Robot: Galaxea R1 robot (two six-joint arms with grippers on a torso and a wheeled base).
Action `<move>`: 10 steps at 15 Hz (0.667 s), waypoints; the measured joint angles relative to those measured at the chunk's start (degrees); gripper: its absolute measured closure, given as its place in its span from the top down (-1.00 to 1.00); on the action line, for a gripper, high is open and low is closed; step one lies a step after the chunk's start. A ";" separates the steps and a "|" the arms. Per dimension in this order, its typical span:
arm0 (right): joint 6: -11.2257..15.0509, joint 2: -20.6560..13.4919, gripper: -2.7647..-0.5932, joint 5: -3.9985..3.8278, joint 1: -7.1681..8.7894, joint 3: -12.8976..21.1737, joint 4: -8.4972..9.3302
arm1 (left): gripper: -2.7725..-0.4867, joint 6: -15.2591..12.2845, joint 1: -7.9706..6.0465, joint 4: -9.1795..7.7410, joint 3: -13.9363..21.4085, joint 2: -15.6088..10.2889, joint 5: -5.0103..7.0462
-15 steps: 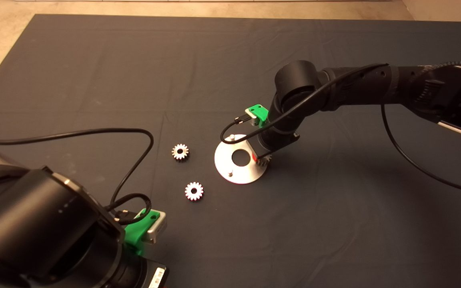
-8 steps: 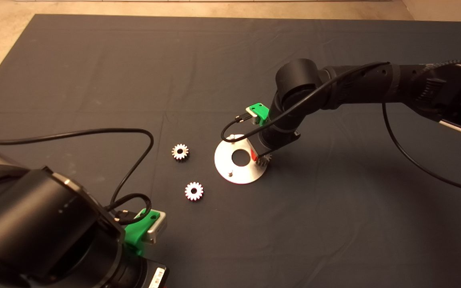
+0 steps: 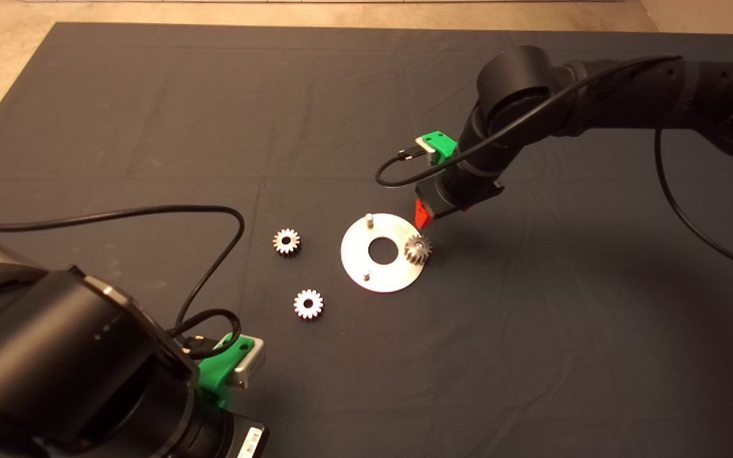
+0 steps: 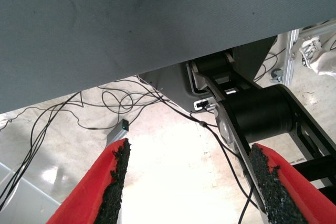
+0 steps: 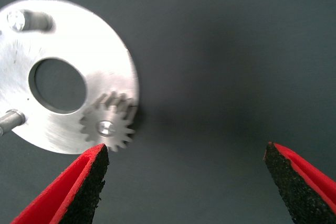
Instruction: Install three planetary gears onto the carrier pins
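On the dark mat (image 3: 150, 114) near its middle lies the shiny carrier disc (image 3: 366, 270), flat, with a large round centre hole. It bears one planetary gear (image 3: 417, 249), seated on the pin at the disc's edge nearest the right arm; in the right wrist view the pin's tip shows through the bore of that seated gear (image 5: 107, 127), whose teeth slightly overhang the rim of the disc (image 5: 79, 40). Two other carrier pins stand bare: one at the far edge (image 3: 369, 219) and one at the near edge (image 3: 366, 276). In the right wrist view both bare pins show too, one (image 5: 14, 19) upright and one (image 5: 10, 119) at the disc's rim.

Beside the disc, on its left-arm side, two loose gears lie flat on the mat and apart from each other: one (image 3: 286, 242) near the disc, the other (image 3: 308, 304) closer to the camera.

The right gripper (image 3: 422, 215) hangs just beyond the seated gear, apart from it, with its red fingers (image 5: 79, 187) spread wide and nothing between them. The left gripper (image 4: 189, 182) waits at the lower left edge of the head view, its fingers (image 4: 113, 177) also wide apart and empty, its wrist view showing the mat's edge, the floor and cables (image 4: 79, 114) beyond.
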 joint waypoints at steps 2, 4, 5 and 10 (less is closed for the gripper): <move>0.00 -6.64 0.49 0.33 3.87 3.43 0.61 | -0.01 0.00 0.00 -0.02 0.00 -0.06 0.02; 0.06 -14.58 0.49 -0.69 3.23 9.16 0.99 | -0.01 0.00 0.02 -0.02 0.00 -0.04 0.02; 0.39 -18.28 0.49 -1.35 2.53 13.49 1.79 | -0.01 0.00 -0.01 0.00 0.00 0.02 0.00; 10.78 -32.75 0.49 -2.25 4.02 34.45 5.99 | -0.01 0.14 0.02 0.02 0.00 -0.06 0.02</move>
